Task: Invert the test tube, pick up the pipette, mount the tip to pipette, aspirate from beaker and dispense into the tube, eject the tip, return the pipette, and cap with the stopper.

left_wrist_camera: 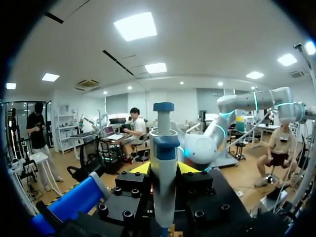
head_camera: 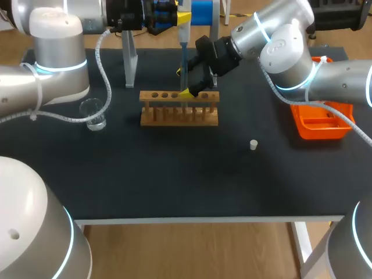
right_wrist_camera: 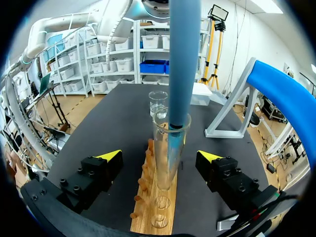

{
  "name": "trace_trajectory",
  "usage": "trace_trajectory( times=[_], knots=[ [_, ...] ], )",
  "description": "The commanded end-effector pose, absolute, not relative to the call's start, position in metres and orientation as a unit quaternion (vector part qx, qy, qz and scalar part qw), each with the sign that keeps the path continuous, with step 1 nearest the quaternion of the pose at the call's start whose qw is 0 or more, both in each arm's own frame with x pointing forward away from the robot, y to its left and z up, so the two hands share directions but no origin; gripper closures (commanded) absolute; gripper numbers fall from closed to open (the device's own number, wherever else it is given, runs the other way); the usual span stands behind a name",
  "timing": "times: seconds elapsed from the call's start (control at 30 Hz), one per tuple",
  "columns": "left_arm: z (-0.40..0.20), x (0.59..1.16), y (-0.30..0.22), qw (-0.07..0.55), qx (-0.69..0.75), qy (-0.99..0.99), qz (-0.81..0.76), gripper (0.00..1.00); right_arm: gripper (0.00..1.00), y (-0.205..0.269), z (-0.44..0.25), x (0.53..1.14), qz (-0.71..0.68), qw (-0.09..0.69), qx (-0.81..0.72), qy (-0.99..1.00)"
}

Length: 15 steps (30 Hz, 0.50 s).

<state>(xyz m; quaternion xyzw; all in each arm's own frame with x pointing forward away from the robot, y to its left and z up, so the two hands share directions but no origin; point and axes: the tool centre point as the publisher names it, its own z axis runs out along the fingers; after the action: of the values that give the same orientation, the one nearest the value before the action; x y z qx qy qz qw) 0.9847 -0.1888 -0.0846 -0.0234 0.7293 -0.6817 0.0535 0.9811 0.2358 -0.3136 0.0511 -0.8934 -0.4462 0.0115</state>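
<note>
Two sets, left jaws apparently pinching pipette (left_wrist_camera: 163, 168), right jaws spread around test tube (right_wrist_camera: 165, 158)

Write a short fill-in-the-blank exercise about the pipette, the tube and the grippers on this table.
1. The left gripper is shut on the ___.
2. The lower end of the pipette is inside the glass ___ standing in the wooden rack.
3. The right gripper is ___ and does not touch the tube.
4. The tray at the right of the table is ___.
Missing words: pipette; tube; open; orange.
</note>
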Motion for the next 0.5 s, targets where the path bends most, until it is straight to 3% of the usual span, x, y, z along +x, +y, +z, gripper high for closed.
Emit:
trace_trajectory(
  times=[0.03, 0.5],
  knots=[
    [-0.084, 0.983, -0.189, 0.056, -0.025, 0.729, -0.682, 1.00, 0.00, 0.236, -0.313, 0.982, -0.445, 0.013, 0.052, -0.894],
    [-0.084, 0.983, -0.189, 0.056, -0.025, 0.729, -0.682, 1.00, 0.00, 0.182, -0.281, 0.967, -0.462, -0.015, 0.033, -0.886]
  ],
)
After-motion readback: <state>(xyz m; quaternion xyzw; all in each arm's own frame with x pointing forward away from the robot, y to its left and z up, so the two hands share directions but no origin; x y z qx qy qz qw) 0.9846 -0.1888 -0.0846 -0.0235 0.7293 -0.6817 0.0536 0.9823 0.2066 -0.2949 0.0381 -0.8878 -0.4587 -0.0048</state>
